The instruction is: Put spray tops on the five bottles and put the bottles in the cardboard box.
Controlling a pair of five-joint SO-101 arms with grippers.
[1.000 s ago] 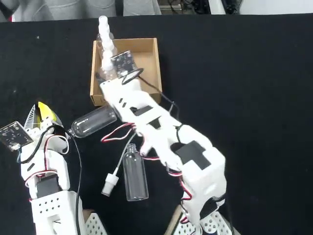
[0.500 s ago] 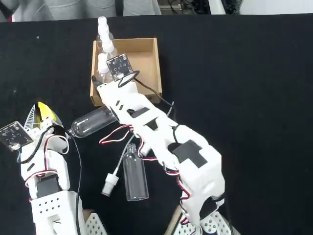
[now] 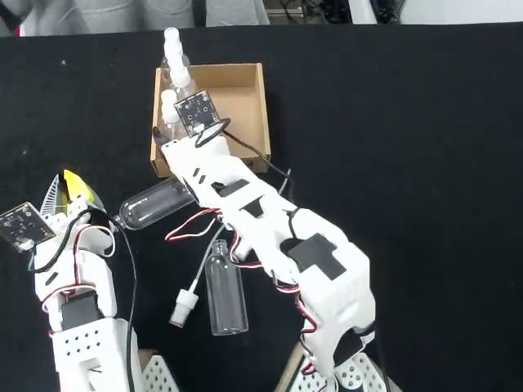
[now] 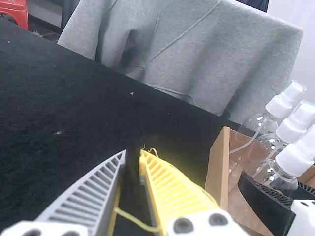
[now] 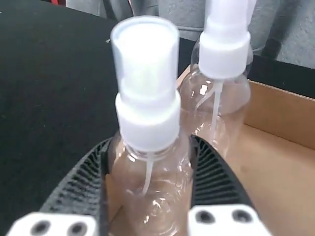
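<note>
Box (image 3: 245, 90) sits on the far side of the black table (image 3: 409, 204), open side up. Right gripper (image 5: 150, 146) is at the box's left wall, with both black fingers pressed against the sides of an upright capped bottle (image 5: 145, 98), which it grips below the spray top. Whether that bottle's base rests on the box floor cannot be told. Second capped bottle (image 5: 221, 83) stands upright just behind it in the box, and a third capped bottle (image 3: 172, 39) stands beyond that, all three in a line along the same wall. Left gripper (image 4: 132, 156) is near the table's left edge, well apart from the box. Its grey and yellow fingers are drawn together with only a narrow slit between the tips, and it holds nothing. First bare bottle (image 3: 155, 202) lies on its side on the table between the left gripper and the right arm, neck toward the left gripper. Second bare bottle (image 3: 225, 286) lies nearer the arm bases, partly under the right arm. Loose spray top (image 3: 184, 309) lies just beside it, its tube running up along the bottle.
</note>
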